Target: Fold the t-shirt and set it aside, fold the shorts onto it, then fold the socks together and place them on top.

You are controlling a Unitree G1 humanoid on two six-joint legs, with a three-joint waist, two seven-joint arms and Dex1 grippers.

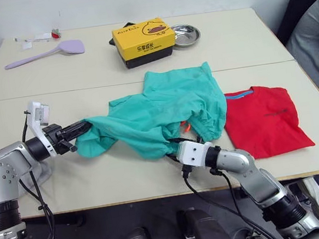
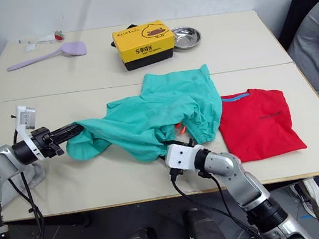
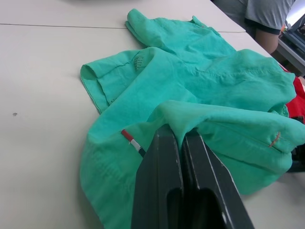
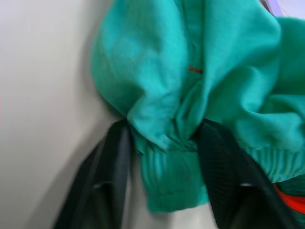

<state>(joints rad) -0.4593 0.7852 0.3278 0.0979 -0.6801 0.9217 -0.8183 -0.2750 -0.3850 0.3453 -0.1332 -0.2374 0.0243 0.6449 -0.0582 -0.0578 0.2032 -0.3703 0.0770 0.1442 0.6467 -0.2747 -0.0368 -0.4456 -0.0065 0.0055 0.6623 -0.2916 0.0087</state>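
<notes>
The teal shorts [image 1: 164, 110] lie crumpled across the middle of the table. My left gripper [image 1: 87, 127] is shut on a fold at their left end, and the wrist view shows the cloth pinched between its fingers [image 3: 164, 157]. My right gripper [image 1: 173, 145] is at the shorts' near edge. It is open, its fingers [image 4: 114, 167] standing on either side of the bunched waistband [image 4: 167, 176]. Folded flat to the right of the shorts is the red t-shirt [image 1: 266, 119]. A light grey sock [image 2: 33, 173] lies under my left forearm, mostly hidden.
On the far table stand a yellow box [image 1: 144, 41], a metal bowl [image 1: 185, 34] and a lilac spatula [image 1: 49, 52]. A person [image 1: 317, 38] sits at the right edge, close to the t-shirt. Bare tabletop [image 1: 113, 173] runs along the near edge.
</notes>
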